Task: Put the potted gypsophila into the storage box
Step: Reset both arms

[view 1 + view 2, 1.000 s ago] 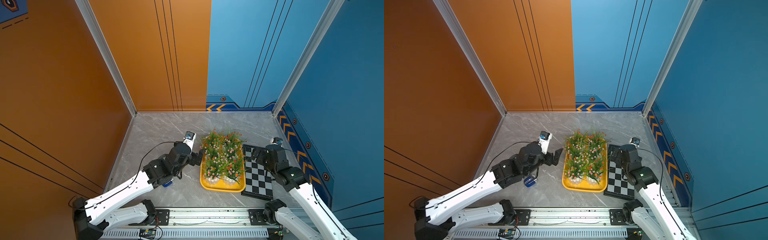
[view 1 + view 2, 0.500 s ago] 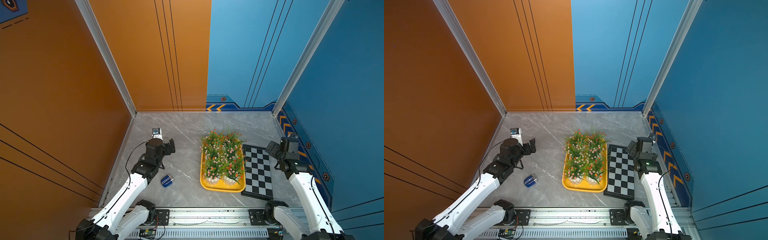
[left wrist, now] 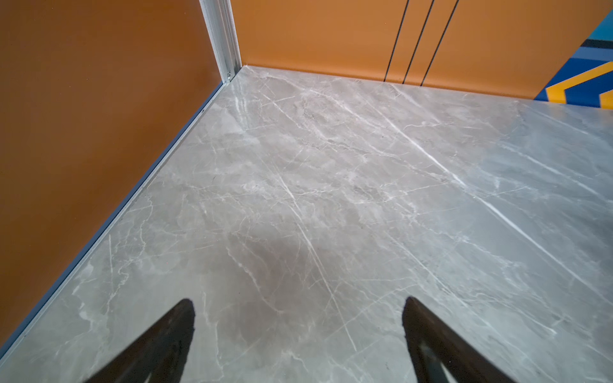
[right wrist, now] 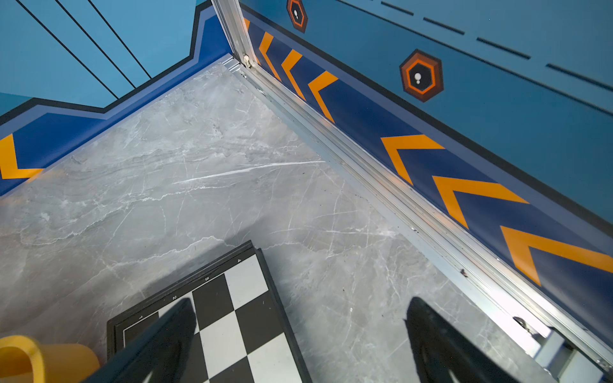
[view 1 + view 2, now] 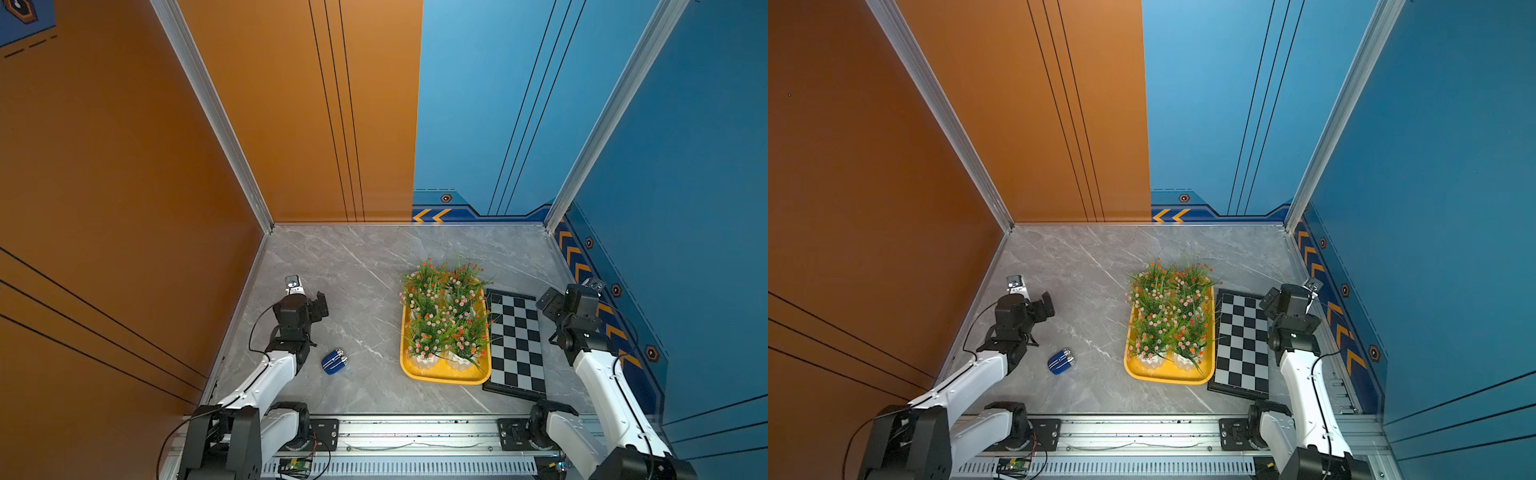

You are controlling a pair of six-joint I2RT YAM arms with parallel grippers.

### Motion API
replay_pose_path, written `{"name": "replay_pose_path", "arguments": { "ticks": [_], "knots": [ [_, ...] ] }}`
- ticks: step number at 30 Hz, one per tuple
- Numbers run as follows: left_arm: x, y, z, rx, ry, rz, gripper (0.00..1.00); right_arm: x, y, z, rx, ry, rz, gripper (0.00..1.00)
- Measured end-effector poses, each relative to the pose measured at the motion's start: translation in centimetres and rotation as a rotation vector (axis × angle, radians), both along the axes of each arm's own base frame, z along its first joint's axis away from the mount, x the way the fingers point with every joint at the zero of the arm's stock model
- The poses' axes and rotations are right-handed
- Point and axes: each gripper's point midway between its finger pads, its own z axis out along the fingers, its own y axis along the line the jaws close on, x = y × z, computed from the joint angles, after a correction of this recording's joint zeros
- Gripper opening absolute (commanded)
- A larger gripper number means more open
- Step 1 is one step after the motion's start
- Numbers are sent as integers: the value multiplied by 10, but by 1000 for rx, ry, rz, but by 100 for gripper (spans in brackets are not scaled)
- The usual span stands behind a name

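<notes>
Several potted gypsophila (image 5: 446,316) (image 5: 1169,316), green stems with pink and orange blooms in white pots, stand inside the yellow storage box (image 5: 444,377) (image 5: 1167,377) in both top views. My left gripper (image 5: 322,305) (image 3: 298,301) is far to the left of the box, open over bare marble with nothing between its fingers. My right gripper (image 5: 546,301) (image 4: 300,303) is open above the far right corner of the chequered board, holding nothing. A corner of the storage box (image 4: 20,358) shows in the right wrist view.
A black-and-white chequered board (image 5: 515,340) (image 4: 232,315) lies against the box's right side. A small blue bundle (image 5: 333,360) (image 5: 1061,361) lies on the marble near my left arm. Orange and blue walls enclose the table on three sides.
Both arms have pulled away from the storage box, the left one towards the left wall and the right one towards the right wall. The plants and box stayed put.
</notes>
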Motion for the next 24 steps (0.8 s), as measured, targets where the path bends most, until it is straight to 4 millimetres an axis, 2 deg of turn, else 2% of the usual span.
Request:
{"name": "replay_pose_path", "arguments": {
  "ticks": [4, 10, 14, 19, 24],
  "knots": [
    [6, 4, -20, 15, 16, 3, 98, 2, -1, -9, -8, -30, 0, 100],
    [25, 3, -15, 36, -76, -18, 98, 8, -3, -18, -49, -111, 7, 100],
    [33, 1, -24, 36, -88, -36, 98, 20, -2, -23, -82, -131, 25, 100],
    [39, -5, -37, 39, -82, -72, 98, 39, 9, -35, -137, -145, 98, 100],
    [43, -6, -28, 37, -126, -81, 98, 52, 32, -58, -160, -152, 199, 100]
  ]
}}
